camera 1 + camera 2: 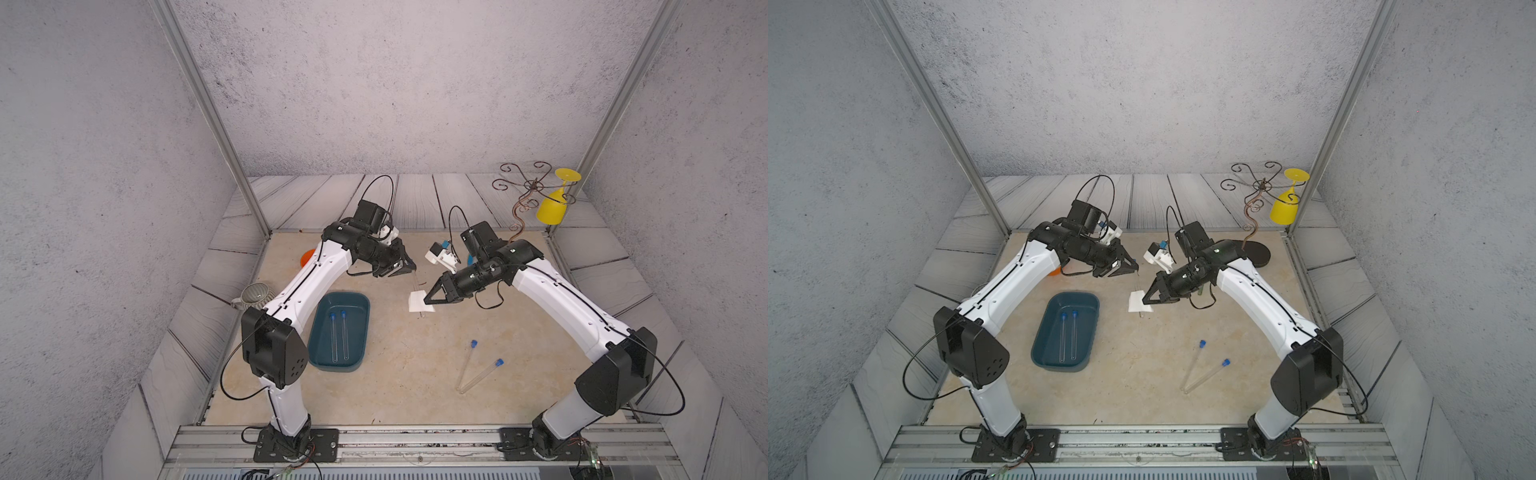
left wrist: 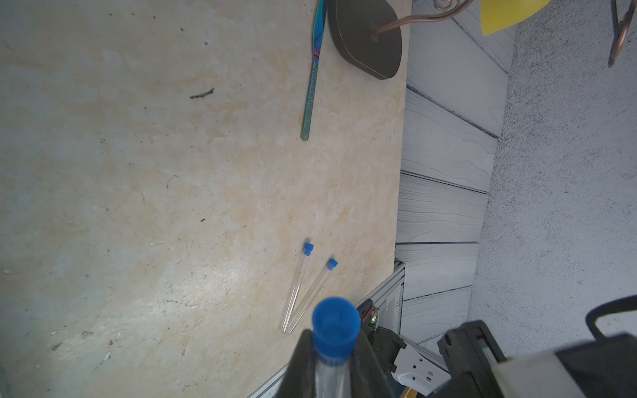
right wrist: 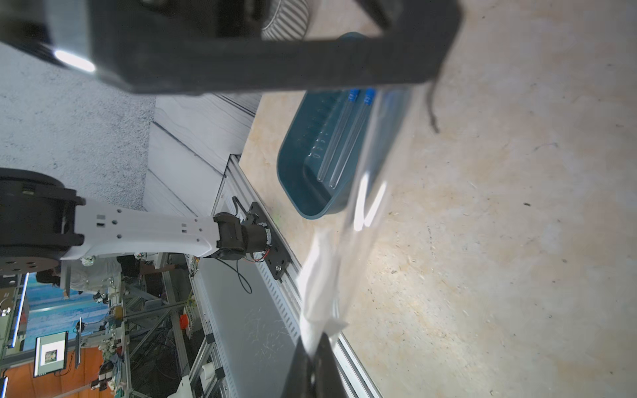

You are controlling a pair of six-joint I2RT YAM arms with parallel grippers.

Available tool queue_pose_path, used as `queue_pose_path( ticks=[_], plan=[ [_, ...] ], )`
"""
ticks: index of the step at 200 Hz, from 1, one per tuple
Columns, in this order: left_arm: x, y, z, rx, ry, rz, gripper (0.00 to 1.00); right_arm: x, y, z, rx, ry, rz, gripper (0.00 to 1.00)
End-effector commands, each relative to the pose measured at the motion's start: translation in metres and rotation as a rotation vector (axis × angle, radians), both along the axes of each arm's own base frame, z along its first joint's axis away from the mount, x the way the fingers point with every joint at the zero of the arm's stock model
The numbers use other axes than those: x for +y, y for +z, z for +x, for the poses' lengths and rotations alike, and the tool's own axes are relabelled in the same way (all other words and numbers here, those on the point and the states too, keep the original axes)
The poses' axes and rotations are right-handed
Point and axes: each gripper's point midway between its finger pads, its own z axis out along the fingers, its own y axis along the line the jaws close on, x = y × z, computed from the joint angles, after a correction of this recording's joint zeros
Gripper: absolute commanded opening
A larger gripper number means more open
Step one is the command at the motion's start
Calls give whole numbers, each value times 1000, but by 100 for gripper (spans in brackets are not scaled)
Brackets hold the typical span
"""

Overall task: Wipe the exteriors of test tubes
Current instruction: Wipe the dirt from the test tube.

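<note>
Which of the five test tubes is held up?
The tube clamped near its blue cap by the left gripper; the rest lie flat, two in the teal bin, two on the table.

No word, number or brand can be read anywhere. The small white marks on the black joint housing (image 1: 340, 227) of each arm are too tiny to make out. The dark teal oval plastic tray (image 3: 303, 162), lying toward 9 o'clock on the desk (image 1: 399, 374), carries a row of raised marks on its inner wall, blurred beyond reading. The handle of the teal-green flat patterned utensil (image 2: 310, 100) and the background monitor (image 3: 51, 353) show nothing legible either.
</note>
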Motion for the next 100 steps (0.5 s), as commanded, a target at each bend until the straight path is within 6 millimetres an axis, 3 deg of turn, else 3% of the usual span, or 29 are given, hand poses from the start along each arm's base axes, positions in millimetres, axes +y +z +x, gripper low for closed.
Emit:
queue_pose_path(
  ticks=[1, 63, 100],
  plan=[
    [-3, 13, -7, -28, -29, -19, 12, -9, -17, 9, 17, -19, -49, 4],
    [-12, 17, -14, -38, -54, -31, 12, 5, -15, 26, 22, -19, -9, 4],
    [-16, 18, -17, -38, -63, -31, 12, 11, -3, 41, -22, -20, -3, 3]
  ],
)
